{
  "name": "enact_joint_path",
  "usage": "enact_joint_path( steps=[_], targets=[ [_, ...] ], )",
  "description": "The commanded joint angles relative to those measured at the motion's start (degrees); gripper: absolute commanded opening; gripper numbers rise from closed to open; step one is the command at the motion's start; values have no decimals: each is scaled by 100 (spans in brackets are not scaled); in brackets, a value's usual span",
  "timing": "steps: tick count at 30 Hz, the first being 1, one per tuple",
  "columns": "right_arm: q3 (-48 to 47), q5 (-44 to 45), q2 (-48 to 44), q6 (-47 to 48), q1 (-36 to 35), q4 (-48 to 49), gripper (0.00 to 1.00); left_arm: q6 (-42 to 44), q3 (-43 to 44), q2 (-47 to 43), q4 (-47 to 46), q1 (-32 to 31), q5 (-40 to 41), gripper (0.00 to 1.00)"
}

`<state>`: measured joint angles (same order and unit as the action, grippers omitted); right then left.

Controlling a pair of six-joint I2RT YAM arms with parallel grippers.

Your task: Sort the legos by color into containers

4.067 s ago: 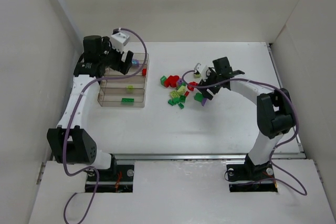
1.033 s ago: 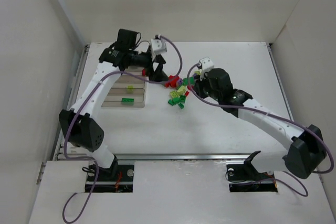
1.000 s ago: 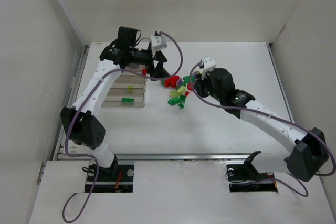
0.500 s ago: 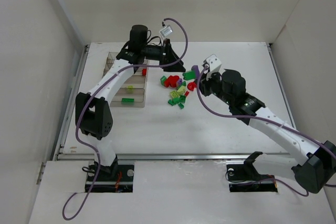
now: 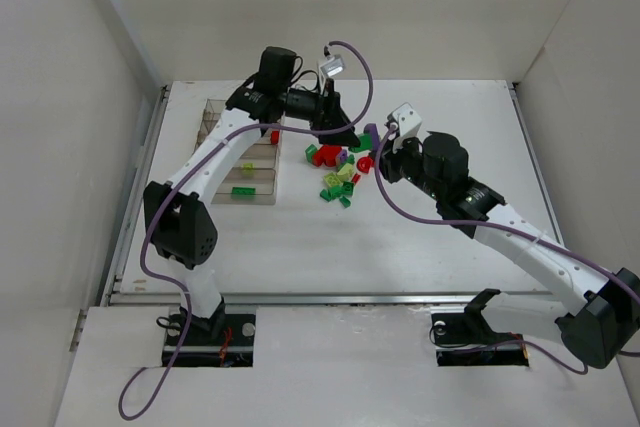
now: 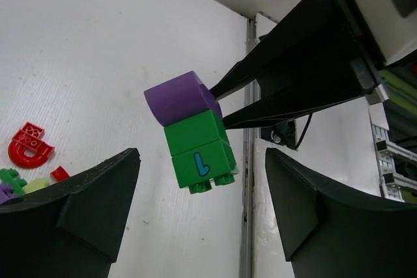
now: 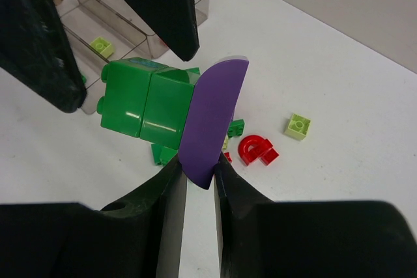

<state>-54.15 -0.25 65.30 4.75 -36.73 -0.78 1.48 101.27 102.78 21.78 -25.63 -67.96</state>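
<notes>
My right gripper (image 7: 199, 170) is shut on a purple lego (image 7: 215, 122) and holds it above the table. Two dark green legos (image 7: 146, 109) are stuck to the purple one's side; the outer one carries a blue letter. My left gripper (image 6: 202, 161) is open, with one finger on each side of the green legos (image 6: 199, 151) and touching neither. From above, both grippers meet over the loose pile (image 5: 338, 175): left gripper (image 5: 346, 131), right gripper (image 5: 377, 139). The clear tray of containers (image 5: 215, 182) lies to the left, holding a red, a lime and a green lego.
Loose legos lie on the table below: a red arch (image 7: 255, 149), a lime brick (image 7: 298, 125) and green ones. The tray's end walls (image 7: 130, 27) stand behind the left gripper's fingers (image 7: 159, 4). White walls enclose the table.
The right gripper has lifted the purple-and-green stack off the pile. The left arm has swung right from over the tray up to the stack, and its jaws have narrowed around the green legos.
</notes>
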Motion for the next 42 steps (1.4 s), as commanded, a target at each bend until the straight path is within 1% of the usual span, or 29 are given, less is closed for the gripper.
enact_joint_path(
  steps=[1, 3, 6, 9, 10, 11, 12, 15, 16, 19, 20, 21, 24, 25, 26, 28, 29, 30, 32, 33, 34, 35, 36, 38, 39, 40, 41, 42],
  targets=[
    [-52, -115, -79, 17, -10, 429, 0, 345, 226, 14, 309, -56, 274, 74],
    [-52, -115, -79, 17, -10, 429, 0, 345, 226, 14, 309, -56, 397, 71],
    [-52, -115, -26, 17, -10, 429, 0, 345, 226, 66, 432, -117, 494, 71],
    [-52, -115, -26, 17, -10, 429, 0, 345, 288, 119, 503, -118, 635, 66],
    [-52, -115, -26, 17, -10, 429, 0, 284, 349, 119, 503, -118, 635, 59],
    [-52, -115, -26, 17, -10, 429, 0, 283, 349, 180, 555, -118, 635, 59],
    [-52, -176, -26, 17, -10, 429, 0, 283, 401, 181, 555, -118, 635, 53],
    [-52, -239, -26, 17, -10, 429, 0, 344, 402, 181, 608, -118, 635, 41],
    [-52, -239, -26, 17, -10, 429, 0, 345, 402, 233, 608, -118, 635, 32],
    [-52, -300, -26, 17, -10, 490, 0, 476, 516, 294, 810, -170, 512, 17],
    [-52, -300, -26, 17, -10, 491, 0, 529, 568, 295, 871, -171, 460, 3],
    [-52, -300, -26, 17, -10, 491, 0, 581, 569, 295, 985, -171, 460, 0],
    [-52, -449, -26, 78, -10, 552, 0, 844, 569, 295, 1152, -171, 460, 0],
    [-52, -510, -26, 78, -10, 552, 4, 846, 569, 295, 1153, -171, 460, 0],
    [-104, -511, 35, 78, -10, 552, 26, 933, 569, 295, 1153, -171, 460, 0],
    [-104, -572, 36, 78, -10, 552, 60, 1187, 569, 295, 1293, -171, 591, 0],
    [-104, -573, 36, 78, -10, 552, 96, 1310, 569, 295, 1346, -171, 652, 0],
    [-104, -573, 36, 78, -10, 552, 100, 1459, 569, 243, 1407, -171, 714, 0],
    [-52, -660, -26, 78, -10, 552, 100, 1967, 569, 173, 1574, -171, 1012, 0],
    [0, -965, -182, 244, -10, 552, 100, 2153, 508, 33, 1688, -171, 1248, 0],
    [1, -968, -245, 324, -10, 552, 100, 2364, 507, 31, 1689, -171, 1338, 0],
    [53, -1455, -306, 403, 156, 552, 100, 2584, 438, -30, 1820, -171, 1408, 0],
    [54, -1730, -368, 456, 262, 491, 100, 3038, 367, -161, 1882, -171, 1470, 0],
    [54, -2353, -482, 518, 525, 438, 100, 3550, 288, -302, 2188, -171, 1523, 0],
    [-16, -3114, -483, 579, 822, 438, 100, 3866, 288, -451, 2355, -171, 1445, 0],
    [-95, -3548, -483, 579, 982, 438, 100, 4626, 227, -522, 2540, -101, 1357, 0],
    [-148, -3935, -483, 719, 1105, 438, 100, 5008, 226, -592, 2742, -48, 1286, 0],
    [-218, -4504, -387, 720, 1185, 438, 100, 5316, 226, -714, 3048, -48, 1286, 0]
  ],
)
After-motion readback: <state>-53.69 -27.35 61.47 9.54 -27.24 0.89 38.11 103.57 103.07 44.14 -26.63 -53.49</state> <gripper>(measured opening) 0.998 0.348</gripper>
